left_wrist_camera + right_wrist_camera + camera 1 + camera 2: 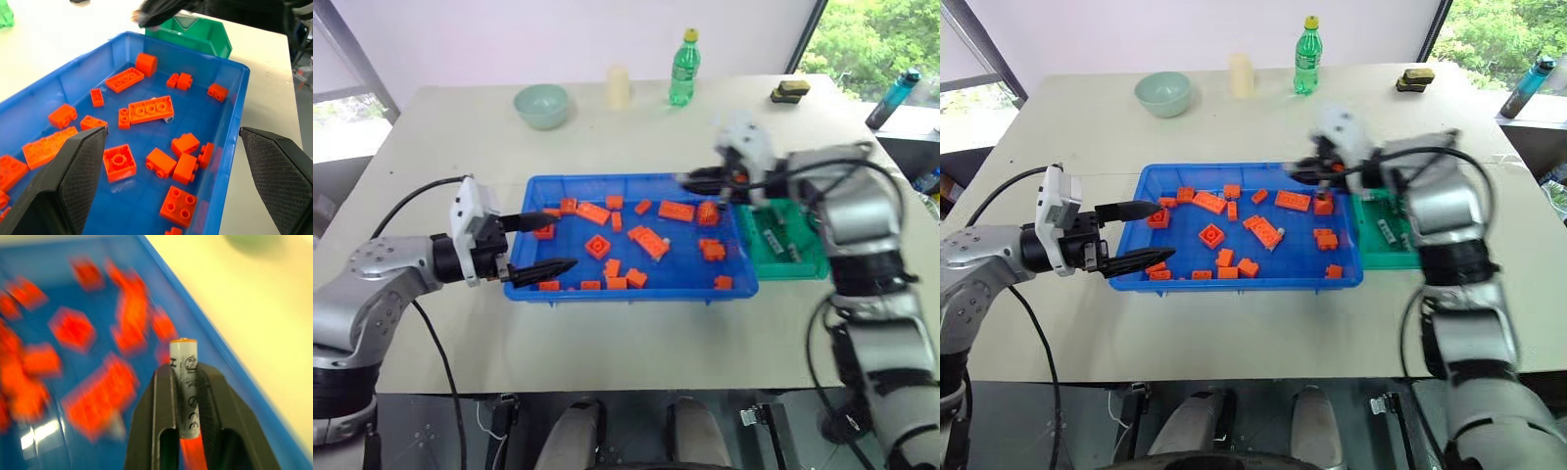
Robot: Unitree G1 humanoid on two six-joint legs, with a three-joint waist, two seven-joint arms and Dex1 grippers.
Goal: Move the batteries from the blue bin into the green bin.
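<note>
The right gripper (188,396) pinches a battery (186,382), white with an orange tip and small certification marks too fine to read, above the blue bin's (631,292) right end near the green bin (803,266). The left gripper (543,245) hangs wide open and empty at the blue bin's left end, over orange bricks (651,242).

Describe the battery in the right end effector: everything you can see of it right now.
The battery is a slim silvery-white cylinder with an orange band at its top end and small black printed markings down its side. It stands upright between the two black fingers of the right end effector, which are shut on its lower half, so its upper part sticks out above them. Only the fingers touch it. It is held above the blue bin, near the bin's rim.
</note>
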